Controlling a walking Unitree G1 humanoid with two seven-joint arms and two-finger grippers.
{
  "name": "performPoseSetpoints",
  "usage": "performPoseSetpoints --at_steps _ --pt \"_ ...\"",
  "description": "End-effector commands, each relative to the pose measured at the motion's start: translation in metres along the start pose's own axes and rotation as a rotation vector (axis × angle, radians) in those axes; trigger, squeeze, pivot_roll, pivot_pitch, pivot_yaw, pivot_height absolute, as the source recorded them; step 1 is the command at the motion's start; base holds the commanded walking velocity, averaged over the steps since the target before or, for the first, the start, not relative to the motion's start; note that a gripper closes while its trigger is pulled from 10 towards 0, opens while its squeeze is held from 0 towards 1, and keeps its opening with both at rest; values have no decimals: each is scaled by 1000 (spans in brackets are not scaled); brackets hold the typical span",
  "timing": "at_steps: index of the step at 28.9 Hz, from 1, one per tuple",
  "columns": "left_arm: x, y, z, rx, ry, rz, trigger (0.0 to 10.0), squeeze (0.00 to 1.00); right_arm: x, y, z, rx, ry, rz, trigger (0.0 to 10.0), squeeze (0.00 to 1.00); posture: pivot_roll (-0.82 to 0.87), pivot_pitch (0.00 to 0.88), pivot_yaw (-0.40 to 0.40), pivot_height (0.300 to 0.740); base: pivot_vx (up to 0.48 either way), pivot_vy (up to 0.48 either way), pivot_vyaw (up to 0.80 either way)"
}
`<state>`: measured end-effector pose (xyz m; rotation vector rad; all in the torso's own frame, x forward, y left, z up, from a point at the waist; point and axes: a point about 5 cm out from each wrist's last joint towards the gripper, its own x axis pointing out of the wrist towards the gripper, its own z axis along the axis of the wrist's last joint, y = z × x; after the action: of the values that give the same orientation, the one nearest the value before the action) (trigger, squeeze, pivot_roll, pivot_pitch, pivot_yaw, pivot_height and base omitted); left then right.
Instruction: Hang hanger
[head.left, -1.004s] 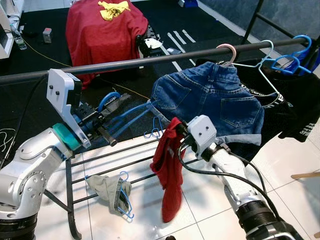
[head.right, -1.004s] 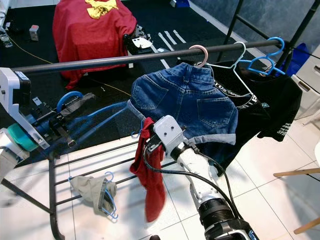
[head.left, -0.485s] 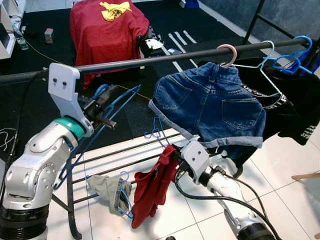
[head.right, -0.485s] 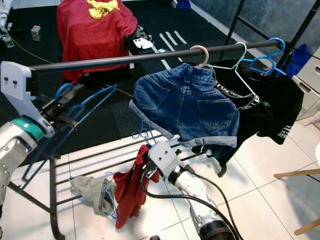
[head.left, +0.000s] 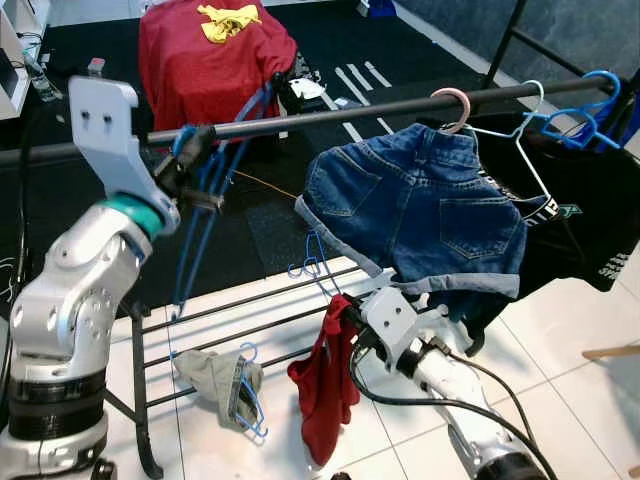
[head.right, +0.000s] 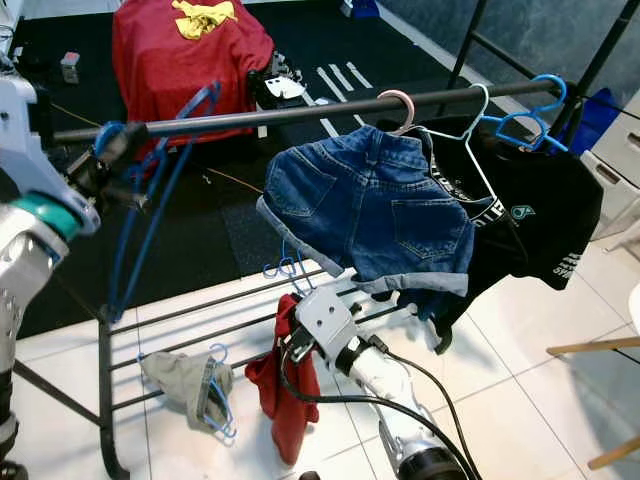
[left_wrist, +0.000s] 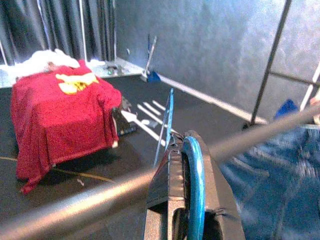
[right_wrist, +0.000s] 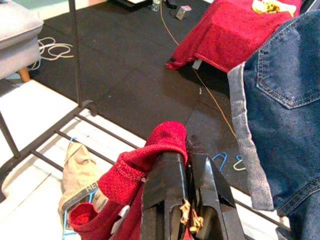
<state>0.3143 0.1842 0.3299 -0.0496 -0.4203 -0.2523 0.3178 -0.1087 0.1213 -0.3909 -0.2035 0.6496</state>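
Observation:
My left gripper is shut on the hook end of a blue hanger, held up against the black clothes rail near its left end. The hanger's frame slants down below the rail. In the left wrist view the blue hook sits between the black fingers, with the rail crossing just ahead. My right gripper is low, in front of the rack, shut on a red garment that hangs limp from it. The right wrist view has the red cloth bunched over the fingers.
Denim shorts on a pink hanger, a black shirt and blue hangers fill the rail's right half. Low rack bars carry a small blue hanger. A beige garment lies below. A red-draped object stands behind.
My left arm has raised the blue hanger from below the rail up to it. The right gripper has dropped lower with the red garment.

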Motion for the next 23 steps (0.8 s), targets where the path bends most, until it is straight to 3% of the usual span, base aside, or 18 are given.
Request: performPoseSetpoints --at_steps 1,9,14,23 --pt "1 3 2 -8 -13 25 10000 0 -1 4 0 9 -5 8 0 0 -64 165 50 740 0 0 0" --pt "12 1 6 -44 -32 86 10000 0 0 4 1 8 -5 6 0 0 -68 157 53 740 0 0 0" --pt "15 6 -3 -18 26 171 10000 0 1 4 1 7 -6 5 0 0 -68 150 56 740 0 0 0" --pt "16 10 -9 7 61 219 10000 0 1 4 1 6 -8 4 0 0 -66 147 56 740 0 0 0"
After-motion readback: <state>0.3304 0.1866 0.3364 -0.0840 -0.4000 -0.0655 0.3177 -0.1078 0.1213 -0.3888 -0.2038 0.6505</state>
